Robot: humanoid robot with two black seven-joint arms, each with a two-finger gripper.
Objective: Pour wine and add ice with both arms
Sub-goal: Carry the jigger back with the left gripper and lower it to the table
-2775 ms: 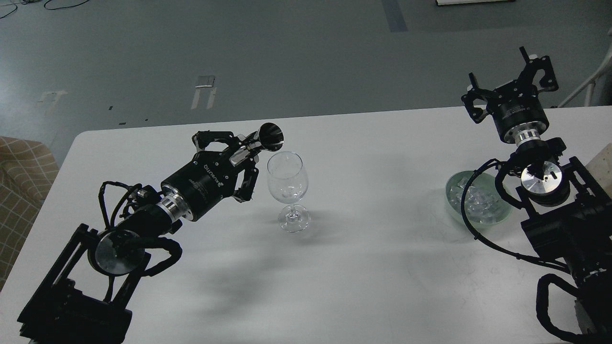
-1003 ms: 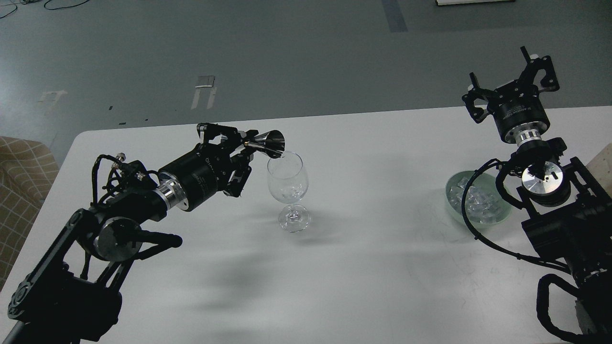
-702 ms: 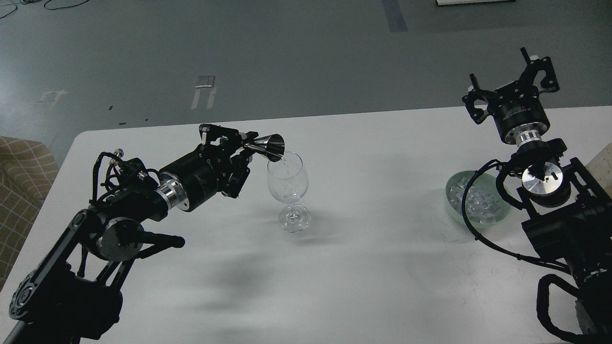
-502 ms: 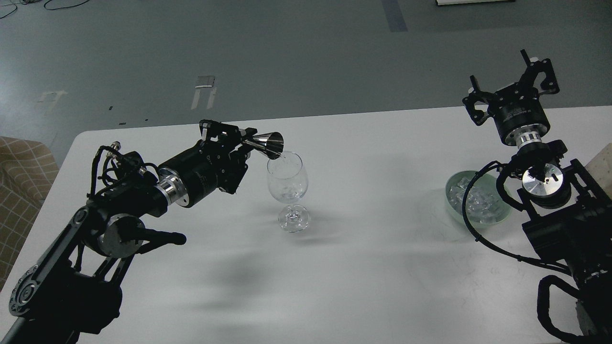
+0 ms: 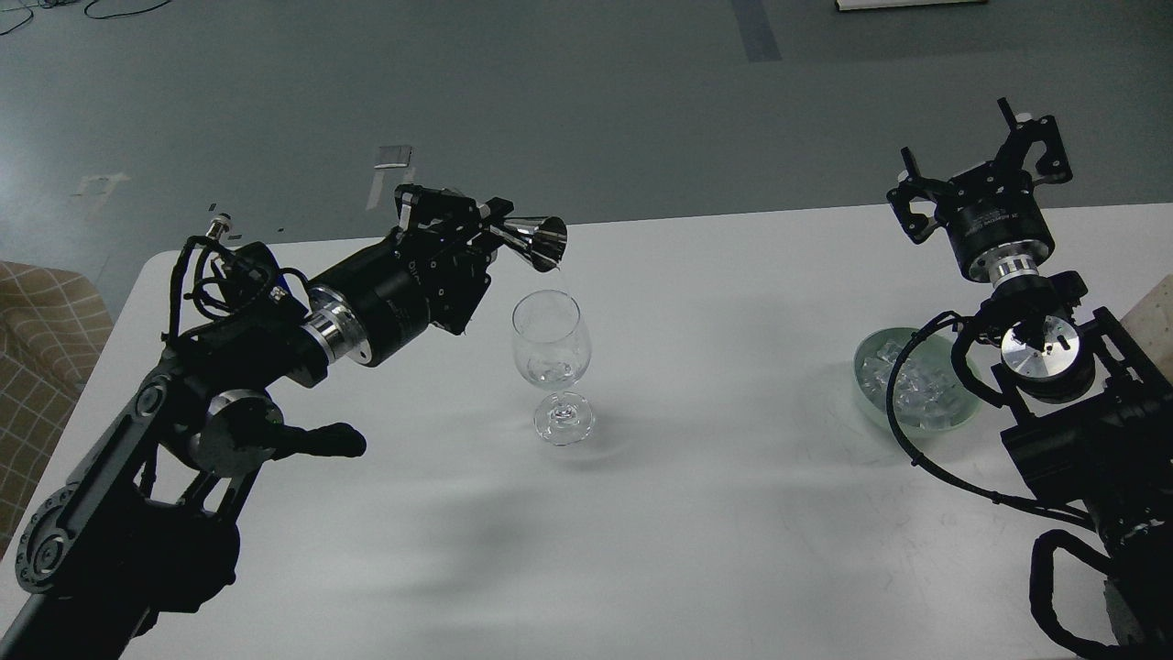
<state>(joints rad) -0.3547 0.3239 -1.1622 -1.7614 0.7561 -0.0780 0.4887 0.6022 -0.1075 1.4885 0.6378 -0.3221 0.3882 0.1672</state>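
Note:
A clear wine glass (image 5: 551, 353) stands upright on the white table (image 5: 715, 513), with small clear ice pieces in its bowl. My left gripper (image 5: 483, 230) is shut on a shiny steel jigger (image 5: 539, 244), held on its side, its mouth tipped down above the glass rim, clear of it. A faint clear stream seems to fall from it. My right gripper (image 5: 981, 154) is open and empty, raised at the far right beyond a pale green bowl (image 5: 868, 390) of ice cubes (image 5: 921, 390).
My right arm's joints and cables (image 5: 1045, 357) partly cover the bowl's right side. A checked cushion (image 5: 41, 339) sits off the table's left edge. A beige block (image 5: 1156, 316) lies at the right edge.
My left arm has rolled and lifted, raising the jigger from the glass rim to a little above it and slightly right, tipping it over. The right arm has barely moved.

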